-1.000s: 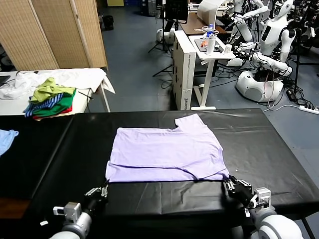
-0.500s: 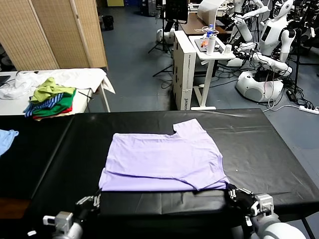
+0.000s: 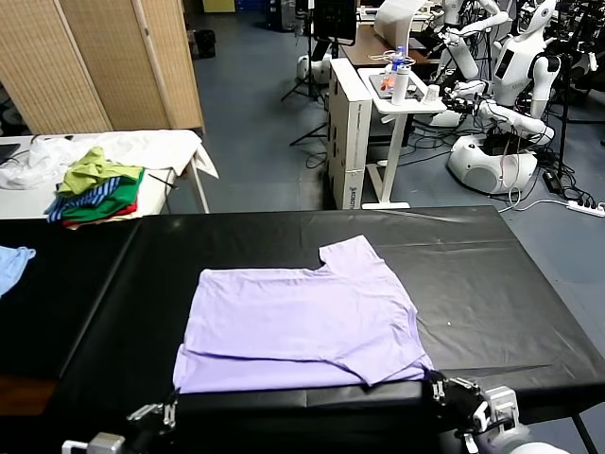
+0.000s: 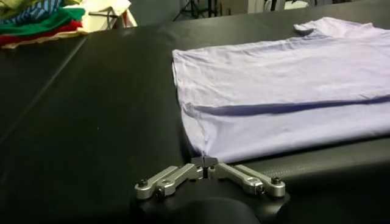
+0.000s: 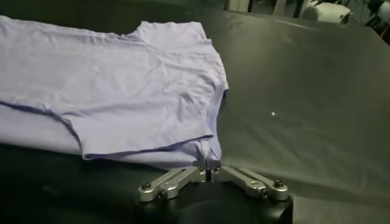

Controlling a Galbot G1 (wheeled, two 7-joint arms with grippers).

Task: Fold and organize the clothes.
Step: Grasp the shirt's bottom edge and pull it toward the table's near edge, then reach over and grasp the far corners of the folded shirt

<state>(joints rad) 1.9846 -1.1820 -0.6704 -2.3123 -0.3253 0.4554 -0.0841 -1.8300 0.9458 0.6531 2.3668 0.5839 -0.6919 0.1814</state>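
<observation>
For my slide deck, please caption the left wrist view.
Left gripper pinching the near corner of a lavender T-shirt spread on a black table.

No legible text, seemingly.

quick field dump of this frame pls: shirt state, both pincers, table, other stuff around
shirt: lavender T-shirt, spread flat on the black table, one sleeve folded over its body, hem at the near edge
left pincer: shut on the near left hem corner, at the table's near edge
right pincer: opening on the near right hem corner, at the table's near edge
side table: clothes pile, green, striped and red
far left: light blue cloth on the black surface
background: other robots, a white cart
</observation>
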